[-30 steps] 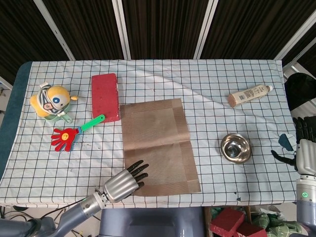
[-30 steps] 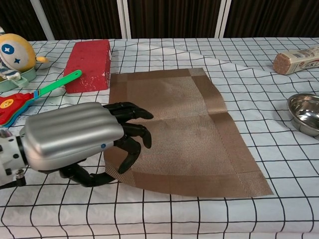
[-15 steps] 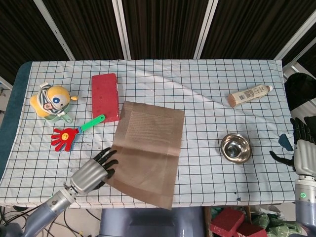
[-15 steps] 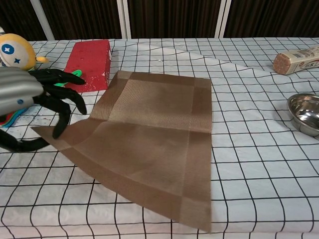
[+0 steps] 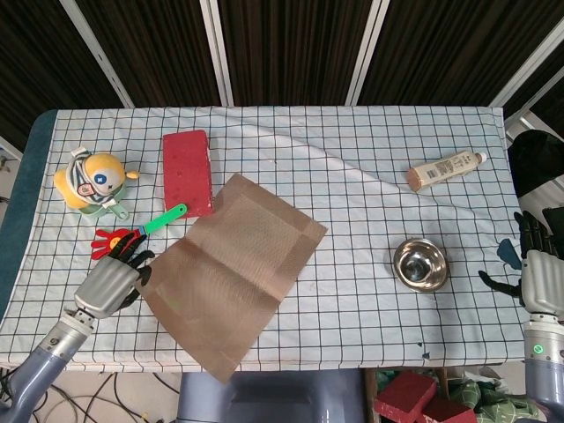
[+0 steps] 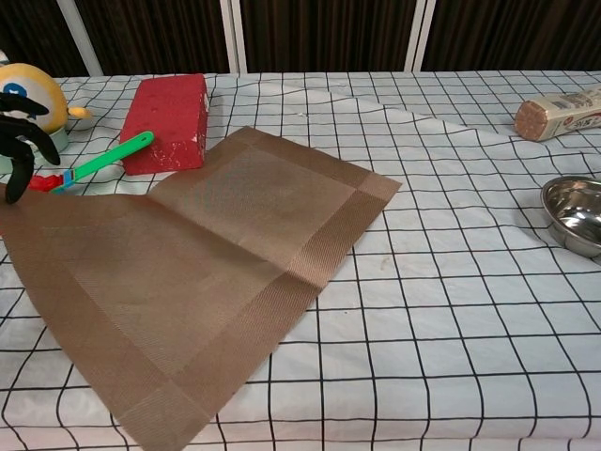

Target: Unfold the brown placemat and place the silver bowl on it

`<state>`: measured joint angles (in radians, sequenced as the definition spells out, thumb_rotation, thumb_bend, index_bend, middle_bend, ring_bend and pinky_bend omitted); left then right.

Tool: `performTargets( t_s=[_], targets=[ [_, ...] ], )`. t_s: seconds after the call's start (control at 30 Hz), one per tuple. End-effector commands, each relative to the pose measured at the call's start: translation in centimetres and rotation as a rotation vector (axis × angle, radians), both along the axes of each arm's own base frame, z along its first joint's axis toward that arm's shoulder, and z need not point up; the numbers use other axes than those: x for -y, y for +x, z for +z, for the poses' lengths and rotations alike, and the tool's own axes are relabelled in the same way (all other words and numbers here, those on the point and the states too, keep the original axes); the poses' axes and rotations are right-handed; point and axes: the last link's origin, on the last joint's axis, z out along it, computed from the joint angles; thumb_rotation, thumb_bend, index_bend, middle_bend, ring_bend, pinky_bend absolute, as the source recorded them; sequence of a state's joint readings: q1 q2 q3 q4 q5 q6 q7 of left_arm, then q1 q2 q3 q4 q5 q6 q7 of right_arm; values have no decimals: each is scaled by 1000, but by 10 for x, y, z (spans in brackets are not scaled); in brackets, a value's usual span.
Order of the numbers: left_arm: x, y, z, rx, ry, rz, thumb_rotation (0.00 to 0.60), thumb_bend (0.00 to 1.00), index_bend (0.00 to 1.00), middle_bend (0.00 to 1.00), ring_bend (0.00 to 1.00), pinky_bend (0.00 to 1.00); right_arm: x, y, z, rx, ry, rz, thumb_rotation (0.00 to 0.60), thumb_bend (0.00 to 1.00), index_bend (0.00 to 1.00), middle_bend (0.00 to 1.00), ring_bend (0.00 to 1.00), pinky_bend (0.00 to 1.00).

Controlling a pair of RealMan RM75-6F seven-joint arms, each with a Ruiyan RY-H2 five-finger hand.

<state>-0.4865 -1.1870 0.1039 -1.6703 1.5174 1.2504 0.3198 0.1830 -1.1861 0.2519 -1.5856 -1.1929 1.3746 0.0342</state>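
Placemat shift: the brown placemat (image 5: 233, 278) has swung round since half a second ago; its near corner now hangs past the desk (image 5: 370, 203) front edge and the sheet lies skewed.
Left robot hand: the left robot hand (image 5: 113, 280) has drawn off to the left, fingers at the mat's left corner; whether it pinches the corner I cannot tell.
Meaning: the mat is open flat with one crease, so unfolding looks done, but it likely wants squaring.
Mat axis: long axis runs diagonally, near-left to far-right, far corner pointing toward the right side.
Right robot hand: the right robot hand (image 5: 539, 273) hangs empty, fingers apart.
Bowl: the silver bowl (image 5: 419, 263) sits well apart, right of the mat, upright.
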Motion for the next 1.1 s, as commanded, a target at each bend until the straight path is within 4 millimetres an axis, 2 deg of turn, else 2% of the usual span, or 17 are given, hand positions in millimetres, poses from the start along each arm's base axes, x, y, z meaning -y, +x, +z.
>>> performTargets(
  t_s=[0.03,0.6,0.77,0.83,0.93,1.0,1.1],
  targets=[
    [-10,-3,2,-14,64,14,600,424,620,267,37,74,0,0,0,1,1,0,600,80,0,0,14,184],
    [-75,3,-13,-166,234,-4,600,424,620,267,48,74,0,1,-1,6,9,0,600,79,0,0,14,184],
    [-86,5,-18,-173,263,4,600,420,603,262,48,73,0,1,-2,5,14,-1,600,80,0,0,14,184],
    [-87,6,-19,-169,266,6,600,367,538,241,48,71,0,1,-2,4,14,0,600,80,0,0,14,184],
    [-85,8,-20,-141,259,15,600,143,343,170,47,61,-1,1,-1,8,14,0,600,80,0,0,14,184],
    [-80,8,-19,-115,253,25,600,63,249,142,45,54,-1,2,-1,10,15,1,600,80,0,0,14,184],
    [-70,7,-14,-55,252,46,600,17,147,115,40,50,-1,2,-2,9,21,4,600,80,0,0,14,184]
  ],
)
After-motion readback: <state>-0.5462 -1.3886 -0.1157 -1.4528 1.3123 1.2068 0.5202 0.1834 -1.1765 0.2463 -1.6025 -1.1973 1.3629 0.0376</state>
